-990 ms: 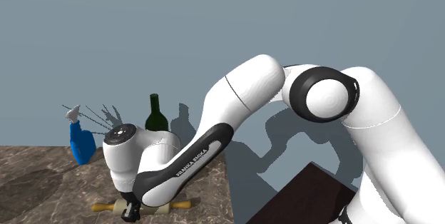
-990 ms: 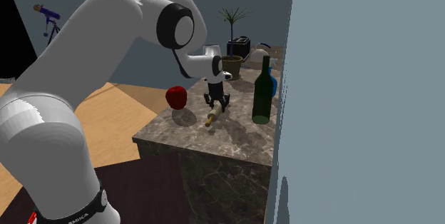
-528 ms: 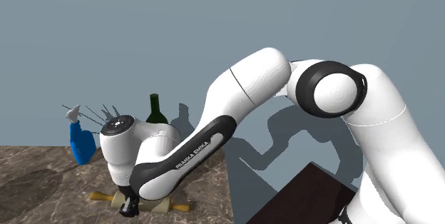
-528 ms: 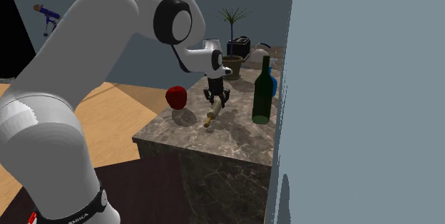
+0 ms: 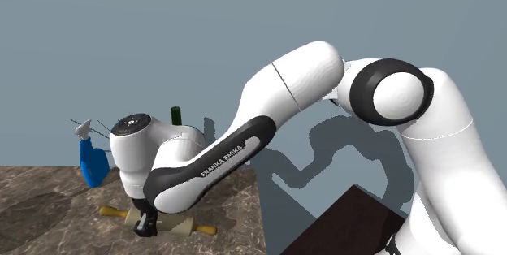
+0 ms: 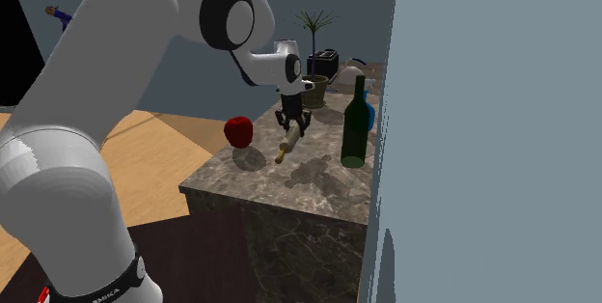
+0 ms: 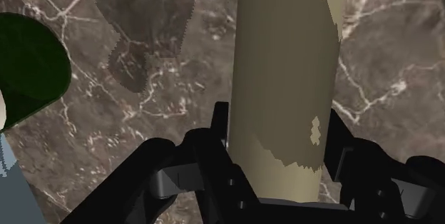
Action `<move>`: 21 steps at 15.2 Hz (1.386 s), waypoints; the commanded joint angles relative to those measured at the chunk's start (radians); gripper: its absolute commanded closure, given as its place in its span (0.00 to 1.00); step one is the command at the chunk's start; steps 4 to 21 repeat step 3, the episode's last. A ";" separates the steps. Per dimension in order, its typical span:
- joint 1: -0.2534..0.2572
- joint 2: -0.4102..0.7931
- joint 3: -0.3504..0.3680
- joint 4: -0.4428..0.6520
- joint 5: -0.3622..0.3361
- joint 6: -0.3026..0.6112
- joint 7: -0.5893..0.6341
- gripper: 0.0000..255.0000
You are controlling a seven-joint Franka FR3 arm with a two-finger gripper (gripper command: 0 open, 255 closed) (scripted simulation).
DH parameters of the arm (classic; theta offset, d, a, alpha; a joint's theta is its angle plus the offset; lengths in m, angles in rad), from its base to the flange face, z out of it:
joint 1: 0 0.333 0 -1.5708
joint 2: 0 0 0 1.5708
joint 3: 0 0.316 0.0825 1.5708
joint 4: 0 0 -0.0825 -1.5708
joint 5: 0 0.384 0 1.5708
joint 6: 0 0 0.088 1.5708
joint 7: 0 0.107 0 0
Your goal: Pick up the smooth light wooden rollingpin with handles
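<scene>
1. Two black fingers (image 7: 220,124) of the gripper (image 5: 147,226) pinch the pale rolling pin (image 7: 285,65) at its barrel.
2. It hangs over the marble counter (image 6: 289,193), between a red object (image 6: 238,132) and a green bottle (image 6: 355,123).

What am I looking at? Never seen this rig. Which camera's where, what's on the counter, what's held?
A simulated white robot arm with a black two-finger end effector. The shoulder view looks from beside its base; the second exterior view looks past the arm at the counter; the wrist view looks along the fingers. On the marble counter stand a green bottle, a red round object and a blue spray bottle. The end effector is shut on a light tan rolling pin, apparently raised off the counter.
</scene>
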 commanded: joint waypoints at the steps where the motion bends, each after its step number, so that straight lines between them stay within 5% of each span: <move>1: -0.003 -0.018 0.006 0.002 0.008 -0.018 -0.005 1.00; 21: -0.004 -0.019 0.007 0.002 0.009 -0.019 -0.006 1.00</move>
